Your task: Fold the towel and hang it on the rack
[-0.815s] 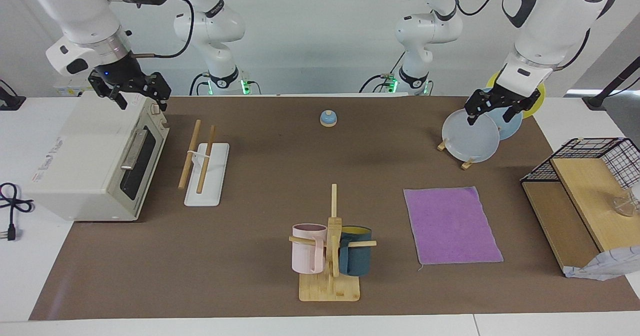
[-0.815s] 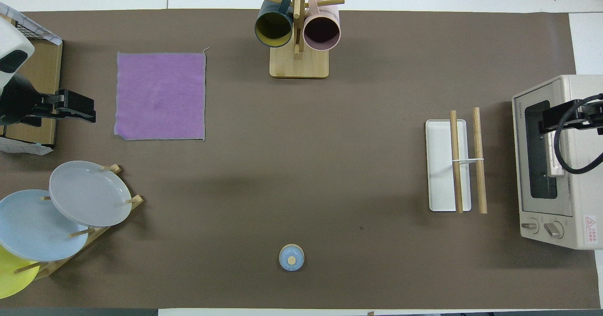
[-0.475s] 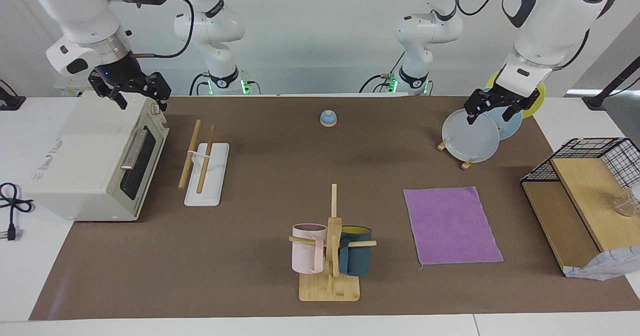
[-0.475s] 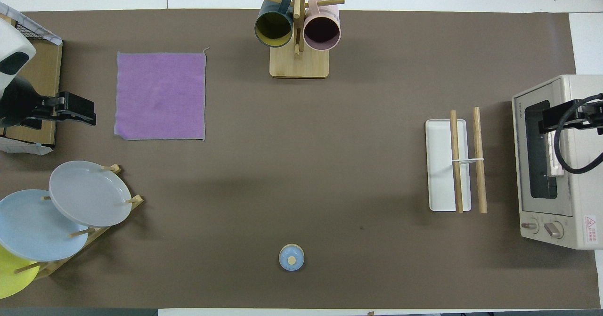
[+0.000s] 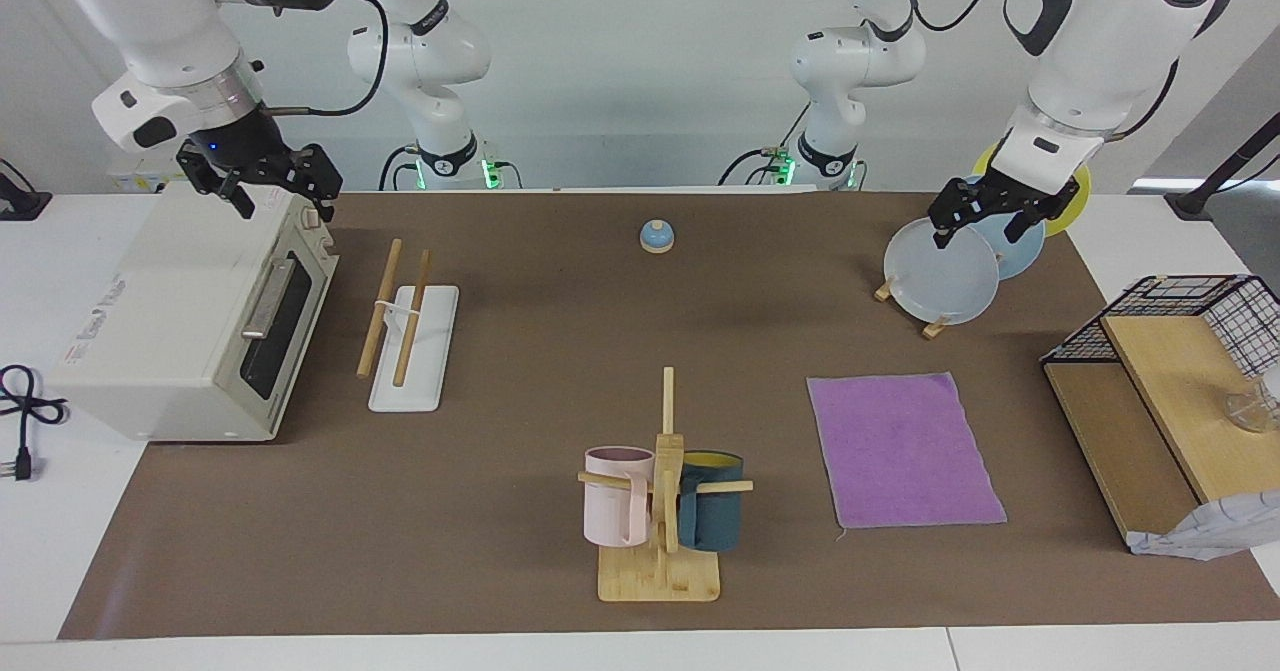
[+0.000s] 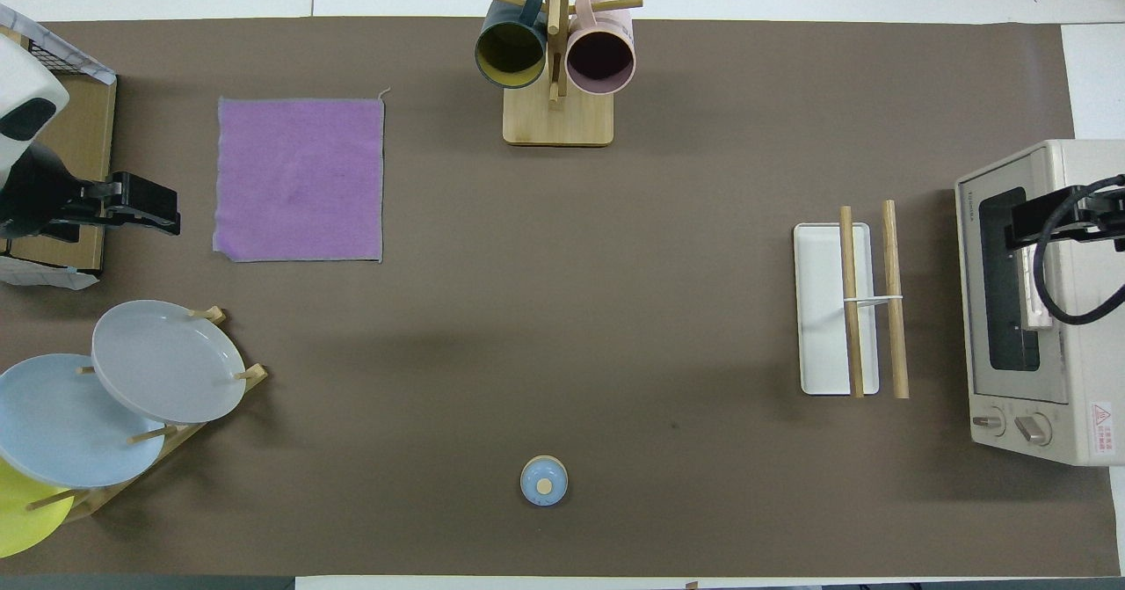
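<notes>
Towel [image 5: 904, 449] flat, unfolded; rack [image 5: 409, 322] bare. Left gripper [image 5: 987, 218], right gripper [image 5: 262, 185] raised, fingers apart, empty. Folding, hanging both pending.

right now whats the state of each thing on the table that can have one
towel: spread flat, unfolded, purple face up
rack: rods bare, nothing hung
toaster oven: door shut
mug tree: pink and teal mugs hanging on it
plate stand: plates standing on edge in it
left gripper: open, empty, near the plates
right gripper: open, empty, over the toaster oven
</notes>
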`<action>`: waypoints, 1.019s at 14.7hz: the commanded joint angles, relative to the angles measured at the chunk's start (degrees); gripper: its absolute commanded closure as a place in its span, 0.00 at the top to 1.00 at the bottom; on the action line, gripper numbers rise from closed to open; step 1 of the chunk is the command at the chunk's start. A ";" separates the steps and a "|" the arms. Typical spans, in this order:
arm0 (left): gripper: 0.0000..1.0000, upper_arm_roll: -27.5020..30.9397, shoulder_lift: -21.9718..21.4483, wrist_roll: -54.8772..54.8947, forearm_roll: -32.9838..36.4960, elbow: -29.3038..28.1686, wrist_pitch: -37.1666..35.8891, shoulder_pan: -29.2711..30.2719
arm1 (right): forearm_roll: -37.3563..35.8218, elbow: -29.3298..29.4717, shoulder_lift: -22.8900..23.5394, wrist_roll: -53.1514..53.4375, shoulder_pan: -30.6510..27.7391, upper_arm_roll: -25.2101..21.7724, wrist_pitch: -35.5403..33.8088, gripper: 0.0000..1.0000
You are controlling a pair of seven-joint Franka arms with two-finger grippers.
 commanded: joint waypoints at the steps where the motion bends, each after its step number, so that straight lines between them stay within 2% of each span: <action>1: 1.00 0.46 -4.42 -0.06 -0.74 -11.16 10.06 1.77 | 1.13 -1.02 -0.80 0.07 -0.87 0.41 0.14 1.00; 3: 1.00 0.37 -4.17 0.29 -0.74 -18.73 20.33 2.91 | 1.13 -1.02 -0.80 0.07 -0.87 0.41 0.14 1.00; 4: 1.00 0.37 -2.60 0.29 -0.74 -21.11 24.82 3.44 | 1.13 -1.02 -0.80 0.07 -0.87 0.41 0.14 1.00; 8: 1.00 0.37 9.43 1.69 -0.74 -23.95 39.51 6.61 | 1.13 -1.02 -0.80 0.07 -1.04 0.32 0.14 1.00; 11: 1.00 0.37 12.79 2.13 -0.74 -23.95 41.56 6.96 | 1.13 -1.02 -0.80 0.07 -0.96 0.23 0.14 1.00; 15: 0.91 0.28 15.25 2.22 -0.74 -23.60 42.44 8.72 | 1.13 -1.02 -0.80 0.07 -0.70 0.32 0.14 1.00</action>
